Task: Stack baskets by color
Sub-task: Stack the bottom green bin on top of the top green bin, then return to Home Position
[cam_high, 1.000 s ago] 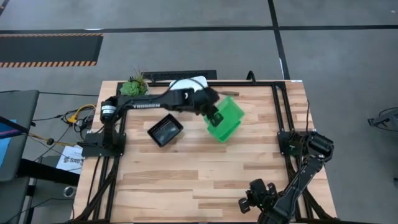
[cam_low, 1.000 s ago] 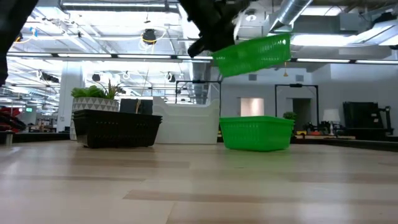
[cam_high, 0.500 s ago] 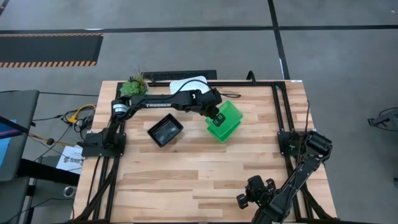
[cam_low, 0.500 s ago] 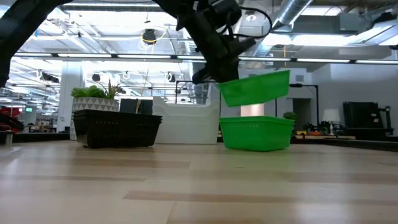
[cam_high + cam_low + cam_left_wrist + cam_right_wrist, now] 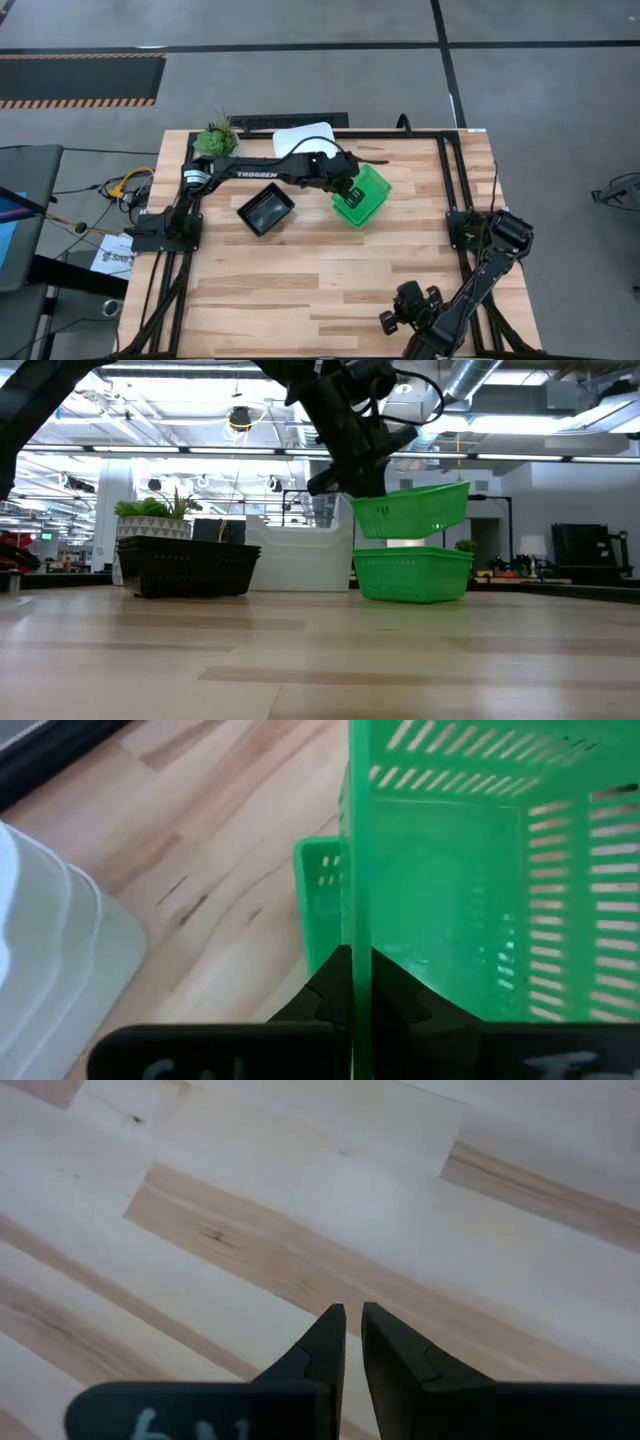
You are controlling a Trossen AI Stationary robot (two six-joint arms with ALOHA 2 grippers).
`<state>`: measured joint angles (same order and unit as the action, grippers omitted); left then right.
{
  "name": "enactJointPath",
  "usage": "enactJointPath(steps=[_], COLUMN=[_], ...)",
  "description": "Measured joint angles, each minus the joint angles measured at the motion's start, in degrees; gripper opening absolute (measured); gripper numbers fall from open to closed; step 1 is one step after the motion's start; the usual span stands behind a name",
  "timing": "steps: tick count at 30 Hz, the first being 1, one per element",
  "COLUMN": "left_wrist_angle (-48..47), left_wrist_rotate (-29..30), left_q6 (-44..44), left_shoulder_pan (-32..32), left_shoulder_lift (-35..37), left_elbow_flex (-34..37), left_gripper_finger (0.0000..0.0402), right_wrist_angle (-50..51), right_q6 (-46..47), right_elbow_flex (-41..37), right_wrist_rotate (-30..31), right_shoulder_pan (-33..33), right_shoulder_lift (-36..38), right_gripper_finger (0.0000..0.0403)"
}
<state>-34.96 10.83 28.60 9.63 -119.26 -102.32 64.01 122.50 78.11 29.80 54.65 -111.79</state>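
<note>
The left hand (image 5: 362,488) pinches the wall of a bright green mesh-walled plastic basket (image 5: 412,512), holding it just above another green basket (image 5: 412,574) near the surface's (image 5: 330,270) far edge. The right hand (image 5: 353,1342), fingers slightly apart, waits near the near edge.

high: overhead, straight down, whole table (image 5: 300,290) | low: tabletop level, facing room | wrists: close, past own fingers | shared by high, low, left wrist: green basket (image 5: 362,196)
</note>
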Motion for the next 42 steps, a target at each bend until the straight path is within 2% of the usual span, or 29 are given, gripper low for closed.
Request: enactJointPath(steps=[16,22,27,34,38,42], left_wrist_angle=[0.37,-1.63,-1.76,-1.58,-7.52,-17.88], left_wrist_rotate=[-2.08,-5.93,-6.06,-8.09,-8.68,-8.91], left_q6=[1.42,2.04,2.05,-0.12,-0.85,-4.01], left_shoulder_pan=[-0.5,-0.67,-0.65,-0.58,0.56,1.14], left_shoulder_lift=[-2.78,-2.78,-2.78,-2.76,-2.26,-2.16], left_elbow_flex=[0.0,0.0,0.0,-0.02,-2.66,-7.74], left_gripper_finger=[0.0,0.001,0.0055,0.0149,0.0192,0.0213], right_wrist_angle=[-1.05,-1.16,-1.24,-1.22,-1.23,-1.27], right_q6=[-0.05,-1.46,-1.49,-1.51,-1.5,-1.49], right_elbow_flex=[0.0,0.0,0.0,0.0,0.0,0.0], right_wrist_rotate=[-0.02,-0.02,-0.02,-0.02,-0.02,0.0], right_shoulder_pan=[0.11,0.11,0.11,0.11,-0.07,-0.69], right_shoulder_lift=[0.04,0.07,0.07,0.07,0.07,0.07], right_gripper_finger=[0.0063,0.0063,0.0063,0.0063,0.0063,0.0063])
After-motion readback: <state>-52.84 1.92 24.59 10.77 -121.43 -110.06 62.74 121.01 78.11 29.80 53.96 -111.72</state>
